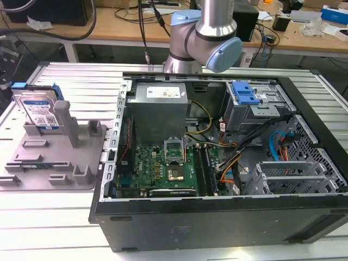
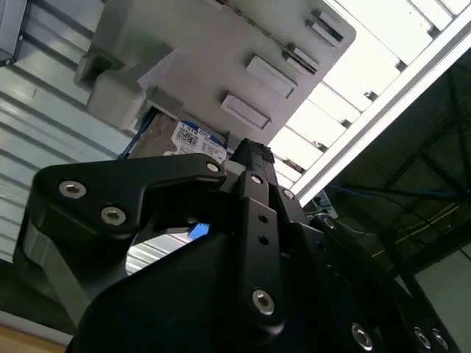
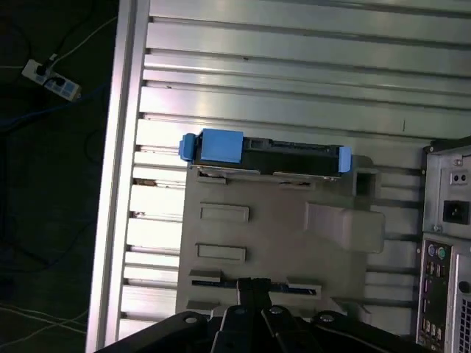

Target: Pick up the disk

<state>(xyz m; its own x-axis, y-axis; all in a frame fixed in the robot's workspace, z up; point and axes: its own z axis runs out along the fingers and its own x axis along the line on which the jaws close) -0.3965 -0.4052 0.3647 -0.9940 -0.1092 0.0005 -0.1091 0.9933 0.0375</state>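
Note:
The disk stands on edge in a slot at the far end of the grey holder tray, at the exterior view's left, its white-and-blue label facing forward. In the first wrist view the disk shows edge-on with blue rails at both ends, along the tray's rim. My gripper hangs above the tray, apart from the disk, its fingers closed together and holding nothing. In the second wrist view the gripper points toward the labelled disk.
An open computer case lies beside the tray at the exterior view's right, with a blue-latched drive cage inside. The case's rear panel borders the tray. The ribbed metal table ends in an edge past the disk.

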